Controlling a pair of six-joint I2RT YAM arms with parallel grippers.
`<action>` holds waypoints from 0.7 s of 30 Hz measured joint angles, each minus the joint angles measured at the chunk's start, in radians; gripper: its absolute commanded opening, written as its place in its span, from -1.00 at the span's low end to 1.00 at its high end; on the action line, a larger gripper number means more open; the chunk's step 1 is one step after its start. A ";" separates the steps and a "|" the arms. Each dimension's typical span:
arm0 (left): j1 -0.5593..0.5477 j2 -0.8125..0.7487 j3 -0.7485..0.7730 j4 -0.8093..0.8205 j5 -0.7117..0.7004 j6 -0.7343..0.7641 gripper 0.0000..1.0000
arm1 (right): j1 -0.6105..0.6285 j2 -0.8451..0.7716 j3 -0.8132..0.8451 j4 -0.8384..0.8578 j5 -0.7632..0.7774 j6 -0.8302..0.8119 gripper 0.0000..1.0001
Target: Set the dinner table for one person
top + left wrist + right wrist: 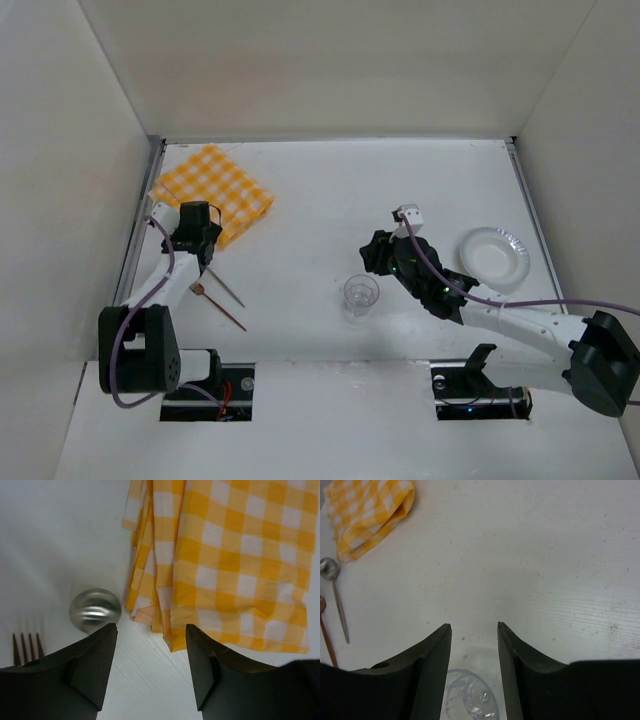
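Observation:
The white dinner table holds a folded orange-and-white checked cloth at the far left. A spoon and a copper-toned fork lie just in front of it. A clear cup stands mid-table and a white plate sits to the right. My left gripper is open and empty over the cloth's near edge, with the spoon bowl and fork tines on its left. My right gripper is open above the cup, not gripping it.
White walls enclose the table on the left, back and right, with metal edge strips along the sides. The right wrist view also shows the cloth and the spoon far off to the left.

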 measured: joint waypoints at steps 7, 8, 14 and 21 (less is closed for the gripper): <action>0.002 0.115 0.008 0.098 0.074 -0.043 0.10 | 0.000 0.015 0.000 0.001 -0.026 0.000 -0.03; 0.002 0.127 0.013 0.107 0.080 -0.050 0.07 | 0.000 0.020 0.000 0.001 -0.031 0.000 -0.02; -0.005 0.196 0.038 0.152 0.100 -0.080 -0.06 | 0.006 0.034 0.000 0.001 -0.047 0.000 -0.02; -0.026 0.229 0.038 0.161 0.108 -0.108 -0.35 | 0.006 0.034 0.002 0.001 -0.050 0.000 -0.01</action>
